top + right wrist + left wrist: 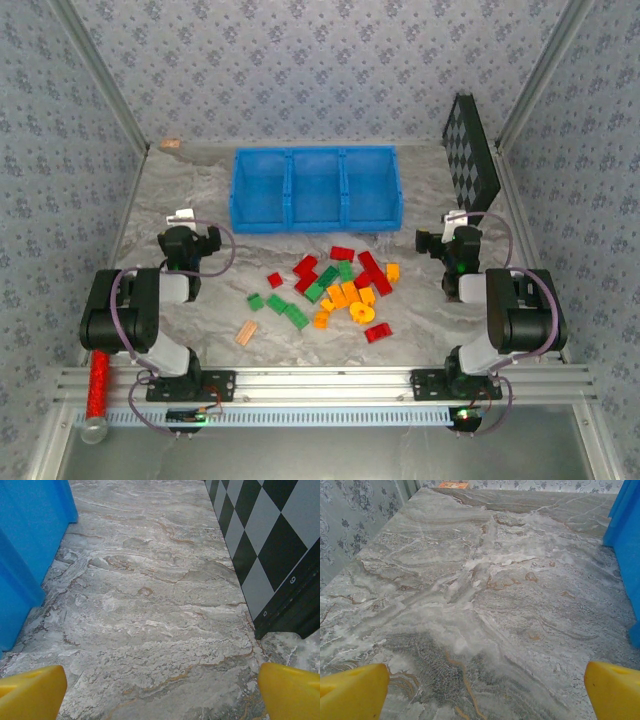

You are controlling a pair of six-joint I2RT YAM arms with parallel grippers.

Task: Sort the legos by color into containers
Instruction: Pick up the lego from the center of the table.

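Observation:
The legos lie in a loose pile at the table's middle: red ones (pixel 305 266), green ones (pixel 297 316) and orange-yellow ones (pixel 345 295). Behind the pile stands the blue bin (pixel 315 222) with its three containers side by side, their blue floors showing. My left gripper (pixel 186 228) hovers left of the pile, open, with bare table between its yellow fingertips (pixel 352 692). The bin's wall (pixel 626 550) is at its right. My right gripper (pixel 456 230) is right of the pile, open and holding nothing, and the bin's wall (pixel 25 545) is at its left.
A black-and-white checkerboard (pixel 470 160) leans at the back right, close to the right gripper (pixel 270 540). A tan wooden block (pixel 245 333) lies left of the pile. A red glittery cylinder (pixel 97 385) rests on the front rail. A small tan object (pixel 170 144) sits at the back left corner.

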